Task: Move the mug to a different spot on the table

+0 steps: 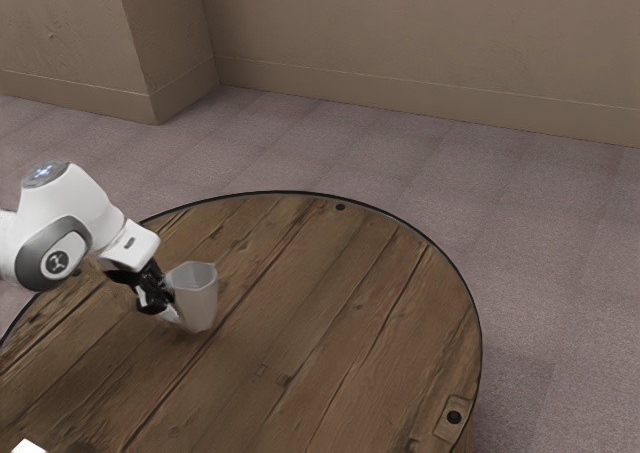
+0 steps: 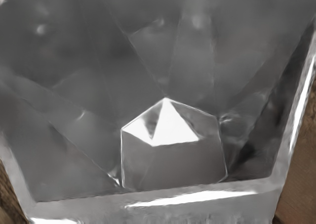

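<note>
A pale grey, faceted mug (image 1: 200, 295) is on the left part of the round wooden table (image 1: 340, 333), leaning a little with its mouth up. My black gripper (image 1: 164, 296) comes in from the exterior view's left and is at the mug's left side, below the rim. In the wrist view I look straight down into the mug (image 2: 168, 135), whose glossy inner walls and angular bottom sit just under my hand. A sliver of table wood (image 2: 298, 184) shows beside the mug's rim.
The table's dark rim (image 1: 470, 303) curves round on the exterior view's right, with a small metal fitting (image 1: 453, 416) near the front edge. Bare planks stretch right of the mug. Carpet and a beige wall lie beyond.
</note>
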Robot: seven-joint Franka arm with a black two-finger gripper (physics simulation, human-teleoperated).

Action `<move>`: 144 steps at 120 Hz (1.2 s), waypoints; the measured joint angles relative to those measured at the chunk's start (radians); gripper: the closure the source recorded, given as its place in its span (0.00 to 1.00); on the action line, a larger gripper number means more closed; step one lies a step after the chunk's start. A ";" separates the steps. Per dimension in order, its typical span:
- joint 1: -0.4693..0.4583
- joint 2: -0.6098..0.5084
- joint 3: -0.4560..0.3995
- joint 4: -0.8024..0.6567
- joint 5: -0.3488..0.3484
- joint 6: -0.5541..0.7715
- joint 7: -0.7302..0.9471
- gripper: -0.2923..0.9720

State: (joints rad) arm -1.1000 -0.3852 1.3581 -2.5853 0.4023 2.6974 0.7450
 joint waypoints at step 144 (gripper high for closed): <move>-0.144 -0.026 0.070 0.030 -0.024 -0.048 0.048 0.24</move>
State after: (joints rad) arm -1.2436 -0.4115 1.4278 -2.5548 0.3785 2.6494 0.7925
